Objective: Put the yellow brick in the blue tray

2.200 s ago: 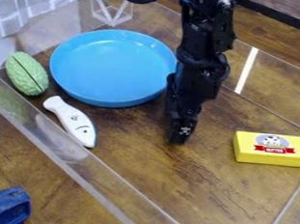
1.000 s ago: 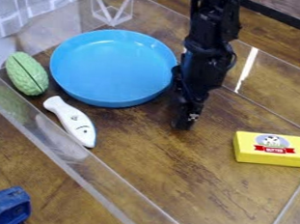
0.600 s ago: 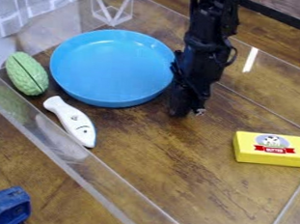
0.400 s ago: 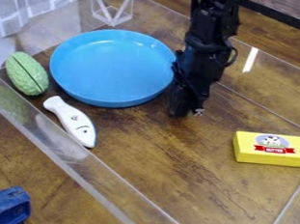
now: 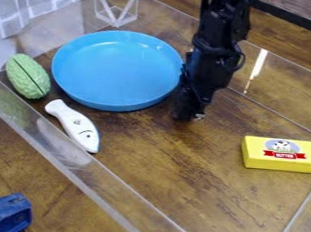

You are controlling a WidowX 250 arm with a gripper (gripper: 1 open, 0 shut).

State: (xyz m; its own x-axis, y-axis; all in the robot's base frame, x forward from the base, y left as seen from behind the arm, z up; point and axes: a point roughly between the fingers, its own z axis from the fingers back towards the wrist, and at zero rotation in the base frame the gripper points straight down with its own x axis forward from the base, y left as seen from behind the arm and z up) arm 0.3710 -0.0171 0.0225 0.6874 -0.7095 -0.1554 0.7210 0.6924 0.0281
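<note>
Blue plastic object [image 5: 1, 216] at the bottom-left corner, cut off by the frame edge. Brick [image 5: 283, 153] flat on the wood table [image 5: 180, 200] at right, well apart from the gripper [image 5: 186, 114], whose jaws are together on nothing, tips down at the table just beside the tray [image 5: 116, 70] rim. Arm's upper part runs out of frame at top.

Single black robot arm, entering from top edge of frame, descending near-vertically with slight lean. Wrist section bulky, cabled. Gripper [image 5: 186, 114] pointing straight down, tip at table level, jaws closed together with nothing visible between them. No second arm in view.
</note>
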